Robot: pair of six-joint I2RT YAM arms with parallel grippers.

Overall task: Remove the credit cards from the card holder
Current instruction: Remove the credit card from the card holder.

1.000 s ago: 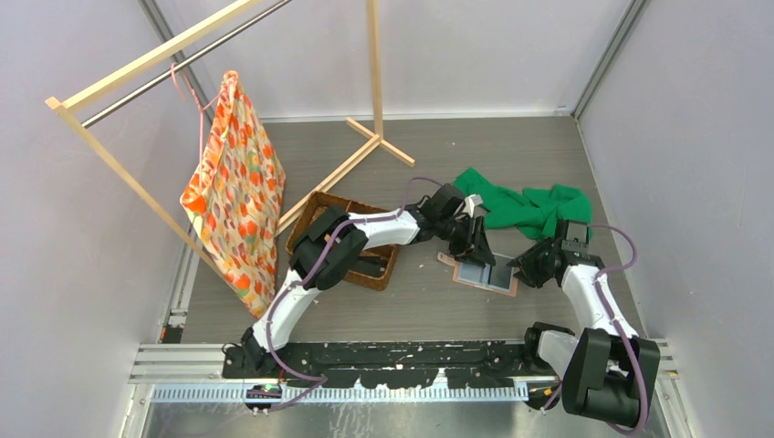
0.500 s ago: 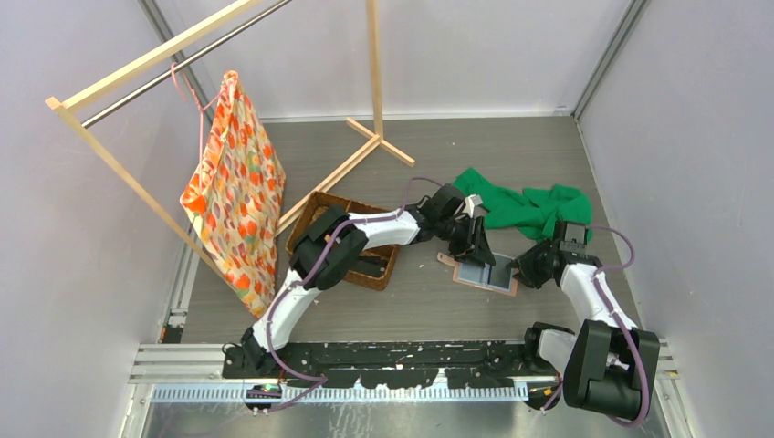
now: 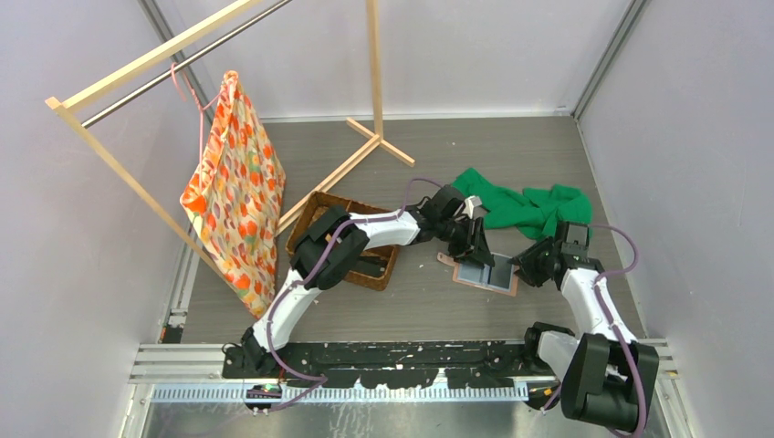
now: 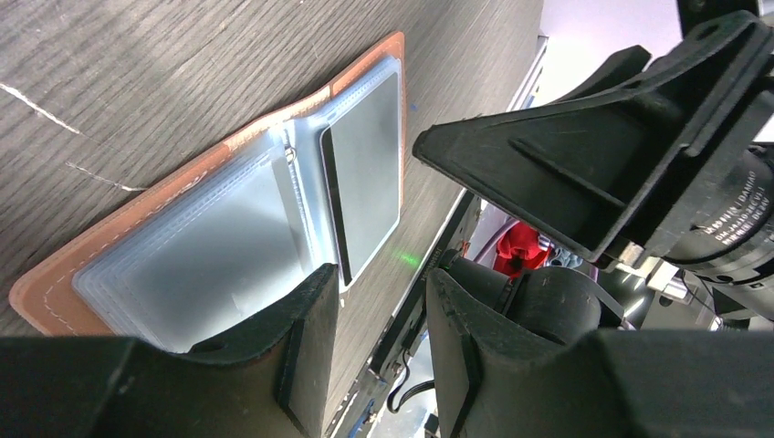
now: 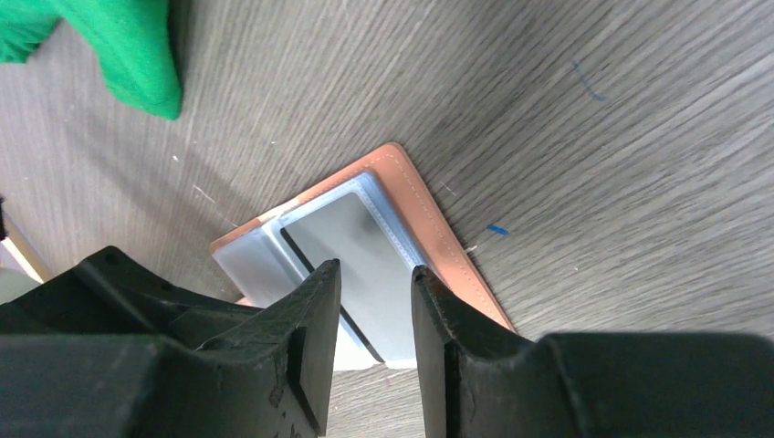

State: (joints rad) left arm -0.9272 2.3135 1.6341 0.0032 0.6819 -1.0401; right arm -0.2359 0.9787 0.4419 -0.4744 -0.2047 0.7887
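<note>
The card holder (image 3: 482,274) lies open and flat on the table, tan leather outside with grey clear sleeves (image 4: 210,246). A grey card (image 4: 365,173) with a dark edge sits in its right-hand sleeve, wholly inside the holder's edge (image 5: 365,242). My left gripper (image 3: 473,248) hovers low over the holder's left half, jaws apart with nothing between them (image 4: 383,338). My right gripper (image 3: 522,266) faces it from the right, open, with the card showing through its gap (image 5: 372,338); the leather border (image 5: 447,251) lies just right of it.
A green cloth (image 3: 529,208) is crumpled behind the holder, close to the right arm. A brown woven basket (image 3: 315,214) lies under the left arm's elbow. A wooden rack (image 3: 374,73) with a patterned orange bag (image 3: 233,196) stands at the back left.
The right arm has edged slightly toward the holder. The left arm and the holder are where they were.
</note>
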